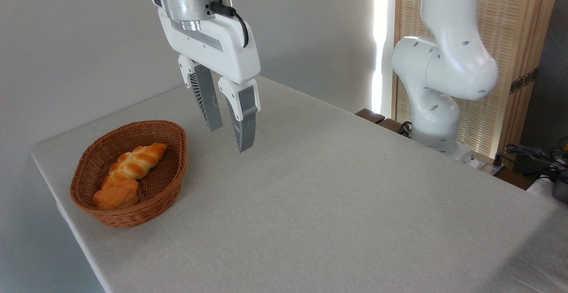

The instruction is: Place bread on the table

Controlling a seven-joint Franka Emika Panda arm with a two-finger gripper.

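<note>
In the fixed camera view, the gripper point(230, 140) is seen hanging above the table point(337, 204), to the right of the wicker basket point(174, 168) and apart from it. Its two grey fingers point(243, 124) point down with a wide gap between them, and nothing is held. The bread point(116, 194) lies inside the basket at its near end, touching the braided loaf point(136, 160), which is placed just behind it.

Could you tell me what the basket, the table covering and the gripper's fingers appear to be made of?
Basket: brown woven wicker, matte, weave visible. Table covering: plain grey-beige cloth, matte, faint fabric texture. Gripper fingers: probably grey plastic or rubber with ribbed sides, on glossy white mounts.
</note>
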